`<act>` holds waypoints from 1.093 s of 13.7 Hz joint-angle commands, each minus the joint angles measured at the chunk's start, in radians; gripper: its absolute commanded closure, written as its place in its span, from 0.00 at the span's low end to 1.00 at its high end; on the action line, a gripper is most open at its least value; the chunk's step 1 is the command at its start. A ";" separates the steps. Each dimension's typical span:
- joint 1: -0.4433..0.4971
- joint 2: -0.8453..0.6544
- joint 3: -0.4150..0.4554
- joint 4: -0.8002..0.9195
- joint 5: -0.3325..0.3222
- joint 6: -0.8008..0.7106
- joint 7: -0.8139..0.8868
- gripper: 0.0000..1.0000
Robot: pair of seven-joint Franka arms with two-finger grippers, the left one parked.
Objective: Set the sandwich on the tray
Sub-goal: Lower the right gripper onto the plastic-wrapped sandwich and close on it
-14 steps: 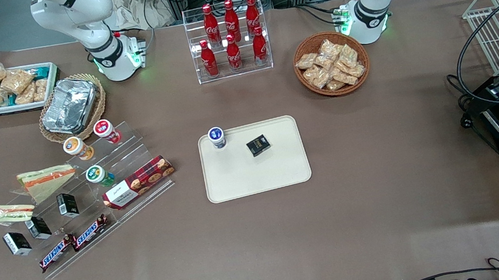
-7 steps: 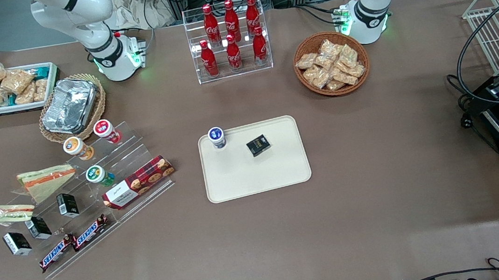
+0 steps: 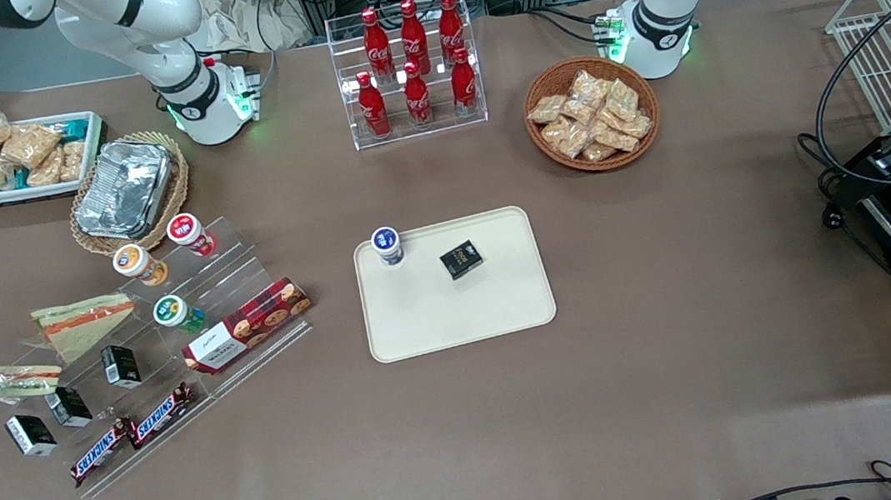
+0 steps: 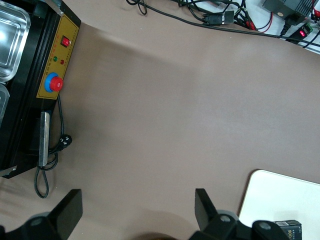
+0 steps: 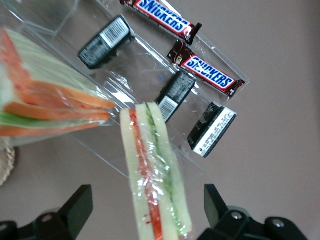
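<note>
Approach step: gripper hovers with jaws spread wide astride sandwich. Next: descend, close, then carry toward three o'clock onto tray.

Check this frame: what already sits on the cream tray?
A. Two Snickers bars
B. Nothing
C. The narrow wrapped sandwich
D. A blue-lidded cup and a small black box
D: the blue-lidded cup and small black box rest on the tray, while the sandwich lies on the acrylic stand toward the working arm's end, with the open gripper straddling it.
</note>
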 commanded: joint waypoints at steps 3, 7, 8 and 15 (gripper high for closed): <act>-0.034 0.078 0.004 0.067 0.054 -0.015 -0.049 0.01; -0.071 0.124 0.004 0.064 0.108 -0.016 -0.049 0.02; -0.071 0.129 0.004 0.063 0.106 -0.018 -0.049 0.06; -0.063 0.133 0.004 0.063 0.106 -0.024 -0.043 1.00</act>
